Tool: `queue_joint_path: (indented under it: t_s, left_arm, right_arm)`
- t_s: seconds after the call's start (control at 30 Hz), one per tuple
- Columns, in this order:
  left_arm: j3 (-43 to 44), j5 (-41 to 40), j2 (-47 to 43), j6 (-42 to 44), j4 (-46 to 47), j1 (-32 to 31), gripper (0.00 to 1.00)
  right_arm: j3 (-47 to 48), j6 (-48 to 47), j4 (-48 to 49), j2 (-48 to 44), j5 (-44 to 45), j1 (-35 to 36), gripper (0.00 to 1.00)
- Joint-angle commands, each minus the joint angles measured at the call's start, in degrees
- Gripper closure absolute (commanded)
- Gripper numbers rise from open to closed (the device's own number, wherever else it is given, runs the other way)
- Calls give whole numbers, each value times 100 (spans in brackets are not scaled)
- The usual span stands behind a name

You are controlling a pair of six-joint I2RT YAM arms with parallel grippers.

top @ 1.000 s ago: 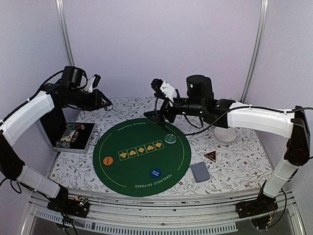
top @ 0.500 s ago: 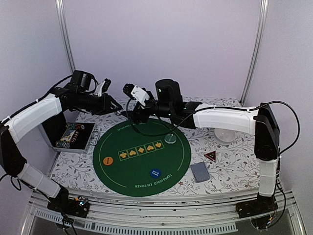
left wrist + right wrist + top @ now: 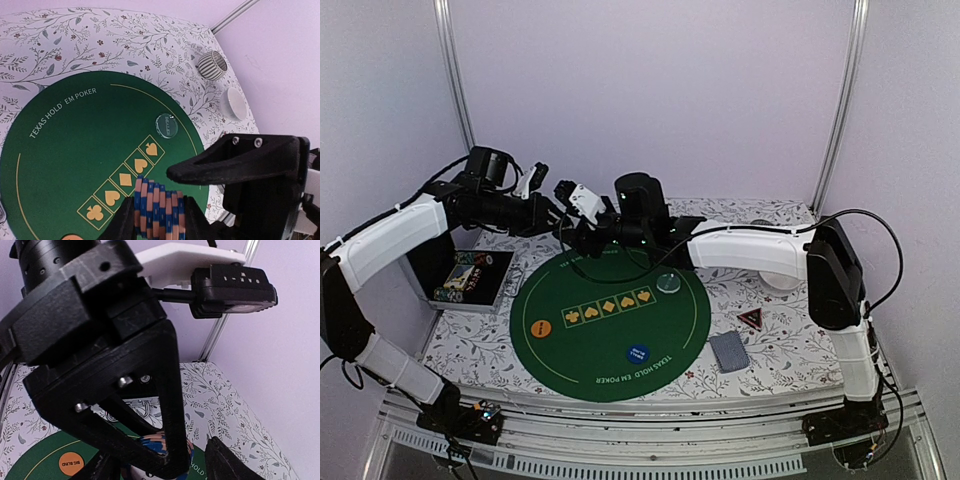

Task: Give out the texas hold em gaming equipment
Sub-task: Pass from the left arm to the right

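Walls point(image 3: 650, 90): plain, pale lilac, evenly lit.
Posts point(image 3: 453, 70): two metal ones, set in the back corners.
Table point(image 3: 650, 425): covered by a floral cloth point(image 3: 800, 340).

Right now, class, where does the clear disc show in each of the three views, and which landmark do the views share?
Top external: clear disc just right of centre, on the upper right part of the mat.
Left wrist: right of centre, just past the spade square.
Right wrist: not in it.
Shared landmark: the green mat, seen in all three views.
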Motion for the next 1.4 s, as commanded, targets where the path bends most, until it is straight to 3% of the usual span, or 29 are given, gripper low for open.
queue_joint_path:
  t_s: [0.0, 0.3, 0.57, 0.63, 0.7, 0.73, 0.8, 0.93, 1.0, 1.37]
  left_arm:
    - [-32, 118, -69, 15, 207, -104, 100]
    - [-73, 121, -54, 14, 205, -139, 100]
    - [-133, 219, 27, -1, 254, -192, 100]
    - [-166, 260, 59, -17, 272, -206, 100]
    - [-220, 305, 83, -34, 322, -215, 100]
    - [-245, 329, 97, -50, 348, -211, 100]
    - [-284, 389, 120, -89, 409, -218, 100]
    - [-326, 484, 185, -203, 547, -228, 100]
    - [-328, 500, 178, -264, 611, -242, 100]
    - [-251, 402, 160, -240, 599, -272, 100]
  right_arm:
    - [222, 103, 82, 215, 343, 22, 42]
    - [333, 30, -21, 375, 566, 14, 40]
    - [399, -28, -37, 377, 588, 2, 65]
    - [384, -53, -55, 360, 642, 5, 76]
    - [357, -71, -61, 320, 711, 5, 94]
    - [340, -68, -51, 298, 764, 5, 97]
    - [320, -49, -48, 267, 810, 4, 92]
    - [306, 24, 54, 269, 919, 2, 53]
    - [275, 57, 175, 269, 1012, 4, 44]
    - [-8, -82, 339, 176, 1089, -1, 42]
